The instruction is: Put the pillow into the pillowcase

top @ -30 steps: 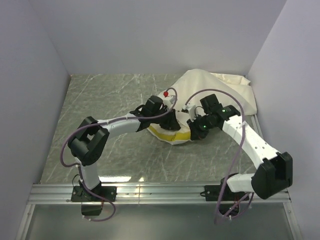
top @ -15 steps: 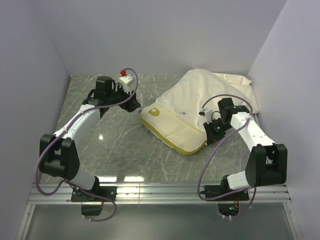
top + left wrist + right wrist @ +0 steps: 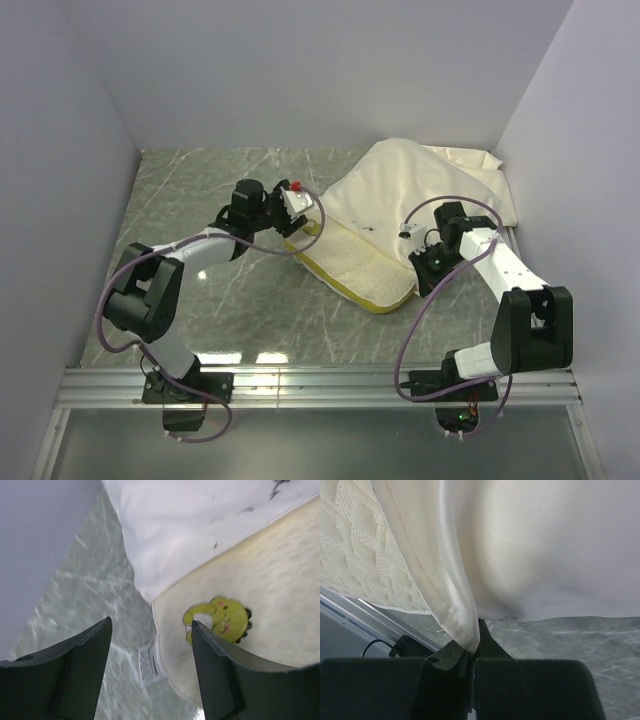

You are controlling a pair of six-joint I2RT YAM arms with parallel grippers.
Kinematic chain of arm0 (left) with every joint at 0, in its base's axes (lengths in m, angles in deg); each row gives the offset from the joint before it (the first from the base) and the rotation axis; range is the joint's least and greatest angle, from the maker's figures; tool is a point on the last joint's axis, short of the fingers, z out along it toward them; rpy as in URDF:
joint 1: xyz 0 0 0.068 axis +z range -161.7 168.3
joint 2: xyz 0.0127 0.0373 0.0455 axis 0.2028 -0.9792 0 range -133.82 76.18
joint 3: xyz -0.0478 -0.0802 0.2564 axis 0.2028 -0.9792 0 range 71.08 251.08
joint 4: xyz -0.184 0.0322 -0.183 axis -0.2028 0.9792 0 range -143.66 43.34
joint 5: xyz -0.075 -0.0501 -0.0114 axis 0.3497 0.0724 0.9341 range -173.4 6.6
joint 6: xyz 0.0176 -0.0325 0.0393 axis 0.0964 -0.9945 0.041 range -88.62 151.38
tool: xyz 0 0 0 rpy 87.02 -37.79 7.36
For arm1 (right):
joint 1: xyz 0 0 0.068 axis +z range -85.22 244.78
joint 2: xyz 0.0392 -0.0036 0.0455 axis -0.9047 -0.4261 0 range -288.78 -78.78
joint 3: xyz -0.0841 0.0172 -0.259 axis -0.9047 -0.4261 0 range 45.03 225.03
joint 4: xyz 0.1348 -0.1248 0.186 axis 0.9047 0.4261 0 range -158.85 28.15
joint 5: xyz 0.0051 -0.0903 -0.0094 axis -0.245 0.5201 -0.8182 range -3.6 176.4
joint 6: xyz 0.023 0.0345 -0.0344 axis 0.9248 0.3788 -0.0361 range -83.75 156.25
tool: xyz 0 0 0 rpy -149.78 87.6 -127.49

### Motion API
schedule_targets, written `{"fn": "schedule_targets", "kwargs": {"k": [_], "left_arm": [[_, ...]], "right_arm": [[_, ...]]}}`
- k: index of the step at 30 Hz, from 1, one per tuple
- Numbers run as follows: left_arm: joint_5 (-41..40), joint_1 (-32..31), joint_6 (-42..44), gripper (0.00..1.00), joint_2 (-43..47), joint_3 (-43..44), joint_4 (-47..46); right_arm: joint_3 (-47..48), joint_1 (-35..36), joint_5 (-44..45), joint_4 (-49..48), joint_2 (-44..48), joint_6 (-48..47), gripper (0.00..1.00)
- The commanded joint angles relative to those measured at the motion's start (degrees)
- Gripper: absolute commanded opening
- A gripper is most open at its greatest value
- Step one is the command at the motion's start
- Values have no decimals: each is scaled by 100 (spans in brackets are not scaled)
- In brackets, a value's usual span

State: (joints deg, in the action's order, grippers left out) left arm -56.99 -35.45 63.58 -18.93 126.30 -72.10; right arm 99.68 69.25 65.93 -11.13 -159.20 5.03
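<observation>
The pillow (image 3: 362, 272) lies on the table with its yellow-green edge facing the near side. The pillowcase (image 3: 420, 185) covers its far half. My left gripper (image 3: 304, 228) hangs open at the pillow's left corner. In the left wrist view the left gripper (image 3: 151, 625) straddles the pillow (image 3: 280, 590) corner, with a yellow-green patch (image 3: 222, 620) and a small white tag (image 3: 147, 662) showing there. The pillowcase (image 3: 200, 530) lies just beyond. My right gripper (image 3: 420, 262) is shut on the pillowcase hem (image 3: 462, 625) at the pillow's right side, with the pillow (image 3: 355, 550) to its left.
Grey marbled table (image 3: 200, 190) with pale walls on the left, back and right. A metal rail (image 3: 320, 385) runs along the near edge, where both arm bases sit. The pillowcase bunches against the right wall (image 3: 500, 175).
My left gripper let go and opened, swung out to the far left, then came back to the pillow's left corner. The right arm pulled back right and keeps its grip on the hem.
</observation>
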Motion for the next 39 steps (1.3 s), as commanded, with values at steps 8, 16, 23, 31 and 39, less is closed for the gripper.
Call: {"fn": "schedule_targets", "kwargs": {"k": [8,16,23,31,39], "left_arm": [[30,-867,1604,71,-218,-310,-1382],[-294,-1228,2026,71,-929,155,-1487],[-1287,-1124,1623,68,-1712,884,-2006],[-1420,-649,1622,64,-2152,1263,-1549],[-621,-244,1499,59,-2266,1351,-443]], "right_arm": [[1,-43,131,109,44,-50,0],[19,-51,34,161,-26,-130,0],[-121,-174,43,205,18,-270,0],[-183,-394,43,214,70,-411,0],[-130,-429,-211,267,-17,-429,0]]}}
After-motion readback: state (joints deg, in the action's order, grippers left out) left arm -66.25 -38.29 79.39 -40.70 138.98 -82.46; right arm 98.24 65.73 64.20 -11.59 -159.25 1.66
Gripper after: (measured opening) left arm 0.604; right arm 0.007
